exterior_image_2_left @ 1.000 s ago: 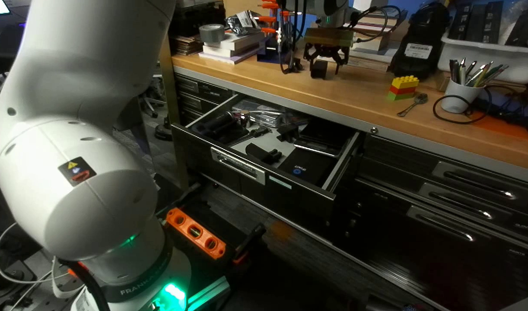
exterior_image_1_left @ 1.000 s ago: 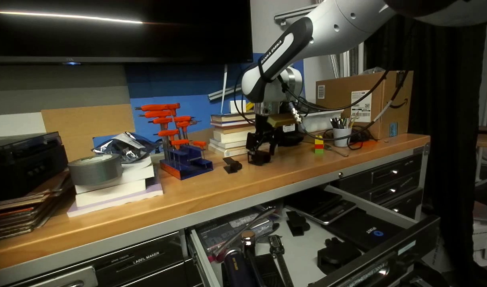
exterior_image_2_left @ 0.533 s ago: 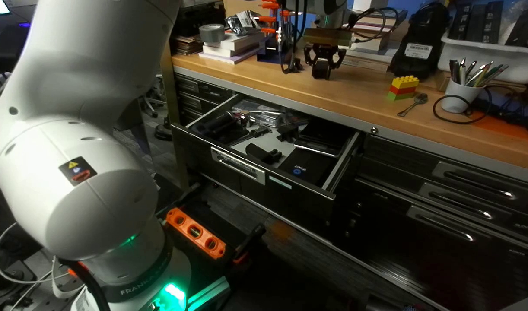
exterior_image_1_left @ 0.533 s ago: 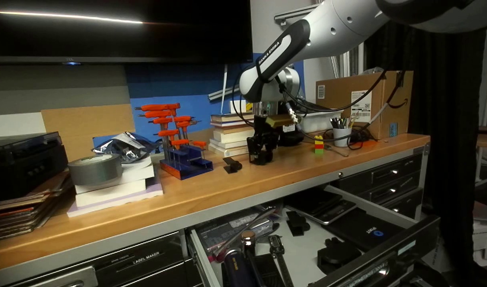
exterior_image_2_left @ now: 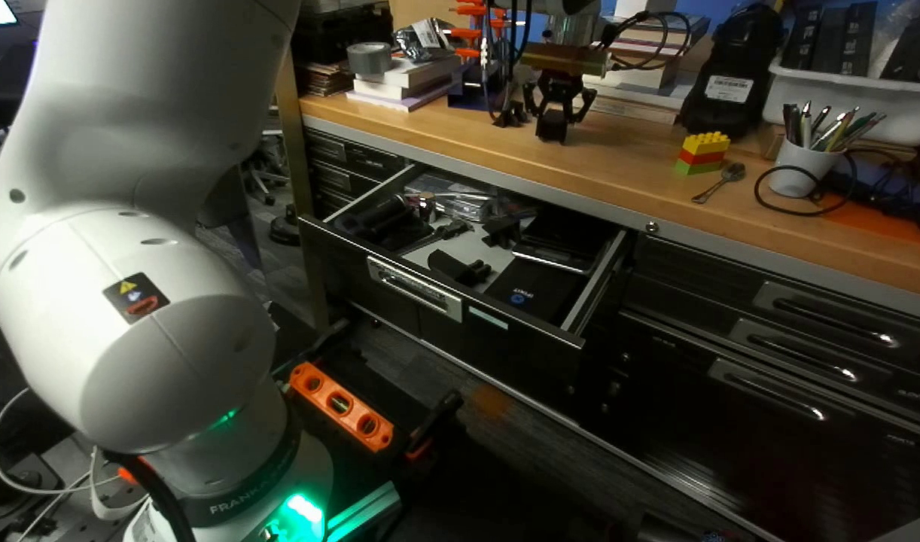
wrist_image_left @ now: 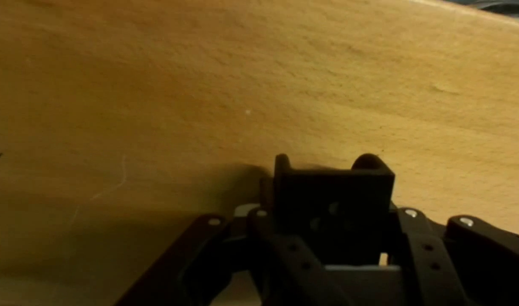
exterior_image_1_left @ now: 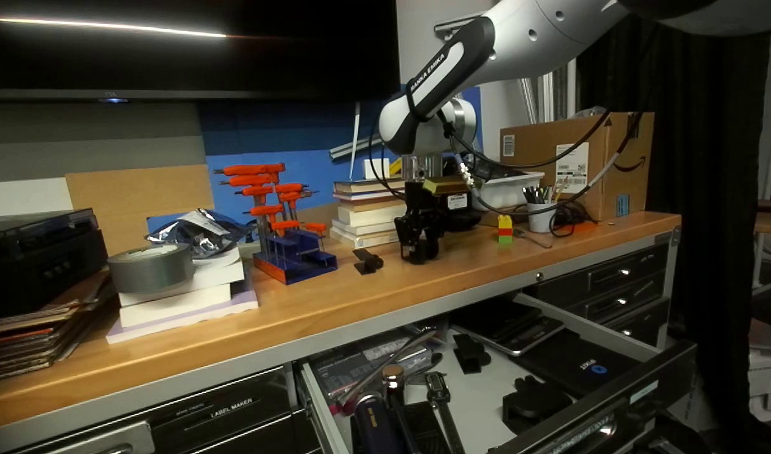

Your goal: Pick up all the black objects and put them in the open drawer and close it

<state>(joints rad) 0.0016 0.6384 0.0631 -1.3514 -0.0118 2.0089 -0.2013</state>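
Low over the light-brown wooden benchtop (exterior_image_2_left: 633, 162), your black two-fingered gripper (exterior_image_2_left: 554, 119) points downward, its fingers (wrist_image_left: 431, 257) set narrow against both sides of a chunky matte black block (wrist_image_left: 334, 191) with two rounded lugs. You have that block held between them; whether its underside touches the wood, you cannot tell.

Near it on the benchtop, you have a second matte black block (exterior_image_1_left: 368, 262), flat-based with a rounded knob; in an exterior view it lies between your gripper and a blue-and-orange metal rack (exterior_image_1_left: 315, 263) of orange-handled hex keys (exterior_image_1_left: 250, 180).

Below the benchtop's edge, your dark-fronted drawer (exterior_image_2_left: 539, 350) stands open. Inside it, toward the benchtop, a third black block (exterior_image_1_left: 469, 354) lies on the pale drawer floor beside a flat, dark, silver-edged slab (exterior_image_1_left: 527, 334). A fourth black block (exterior_image_1_left: 534, 403) sits nearer the drawer front, just beside a flat black case (exterior_image_1_left: 568, 353) bearing a round blue mark. You also have grey metal calipers (exterior_image_1_left: 446, 416) in the drawer, with a dark cylindrical tool (exterior_image_1_left: 374, 421) to one side.

Along the benchtop from your gripper, in both exterior views, you can see a yellow, red and green stack of toy bricks (exterior_image_2_left: 703, 156), with a metal spoon (exterior_image_2_left: 720, 183) and a white cup (exterior_image_2_left: 799, 173) of pens (exterior_image_2_left: 827, 132) near it. Toward the opposite end, a grey roll of tape (exterior_image_1_left: 151, 271) rests on pale stacked books (exterior_image_1_left: 183, 311).
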